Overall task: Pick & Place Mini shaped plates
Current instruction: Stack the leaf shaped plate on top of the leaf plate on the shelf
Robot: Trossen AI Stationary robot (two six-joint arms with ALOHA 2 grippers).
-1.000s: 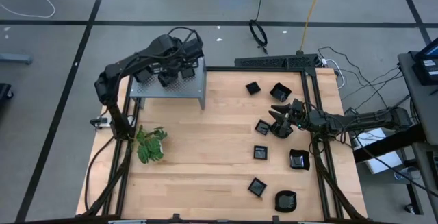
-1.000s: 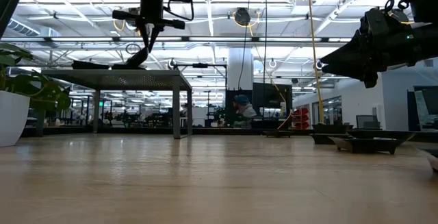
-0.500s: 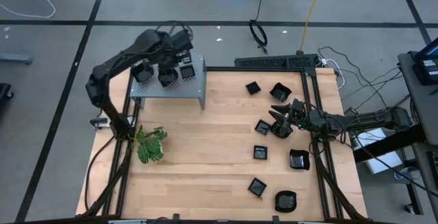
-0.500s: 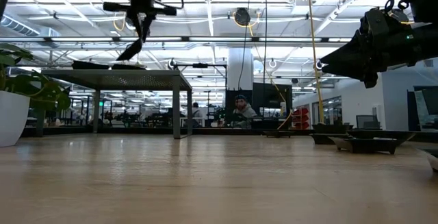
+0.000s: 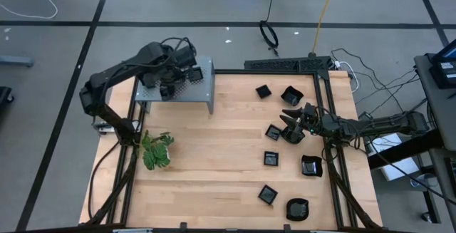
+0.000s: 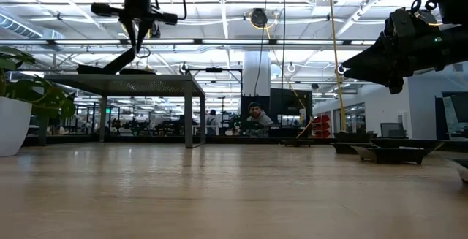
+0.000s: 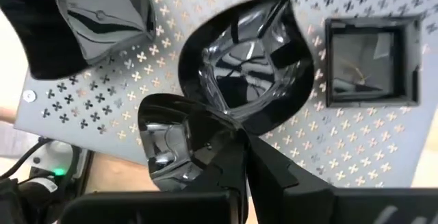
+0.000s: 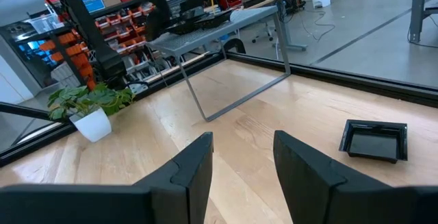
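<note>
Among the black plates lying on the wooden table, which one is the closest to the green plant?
The small square plate near the table's front edge, beside the larger round plate. It lies furthest toward the plant; the others sit closer to the right gripper.

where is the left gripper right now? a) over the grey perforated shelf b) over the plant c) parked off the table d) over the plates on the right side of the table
a: in the high view the left gripper hangs shut over the grey perforated shelf, and the left wrist view shows black plates on that shelf just below its fingers.
</note>
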